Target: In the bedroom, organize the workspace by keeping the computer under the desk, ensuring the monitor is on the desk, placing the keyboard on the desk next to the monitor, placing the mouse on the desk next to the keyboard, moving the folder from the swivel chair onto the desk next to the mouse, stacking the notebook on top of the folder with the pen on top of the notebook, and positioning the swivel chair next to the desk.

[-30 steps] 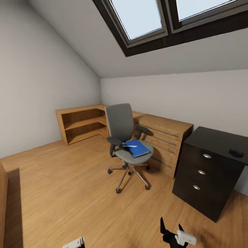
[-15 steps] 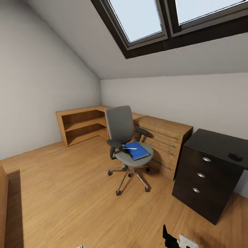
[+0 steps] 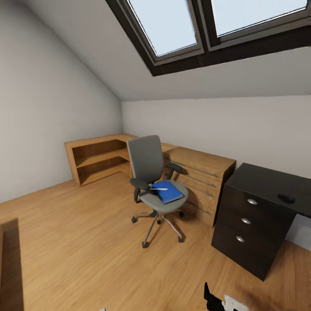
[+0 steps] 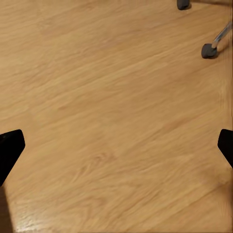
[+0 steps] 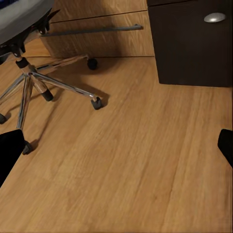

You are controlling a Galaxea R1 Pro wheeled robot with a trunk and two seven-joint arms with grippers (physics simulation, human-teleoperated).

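Observation:
The grey swivel chair (image 3: 149,172) stands mid-room on the wooden floor, facing away from the wall cabinets. On its seat lies the blue folder (image 3: 169,192) with a thin pale pen (image 3: 159,188) across it; I cannot make out the notebook. To the right is the black desk (image 3: 268,179) with three silver-knobbed drawers, and the small black mouse (image 3: 286,198) rests on its top. Computer, monitor and keyboard are out of view. My right gripper (image 3: 220,300) (image 5: 116,148) hangs open above the floor near the chair's chrome base (image 5: 48,82). My left gripper (image 4: 116,145) is open over bare floor.
Light wooden low cabinets (image 3: 198,172) and an open shelf unit (image 3: 95,157) line the back wall behind the chair. A sloped ceiling with a skylight (image 3: 172,26) rises overhead. Chair casters (image 4: 209,49) sit near the left hand. Open floor spreads left of the chair.
The whole head view has shifted, so chair and desk sit a little further left: the camera moved. The right gripper shows lower at the picture's edge.

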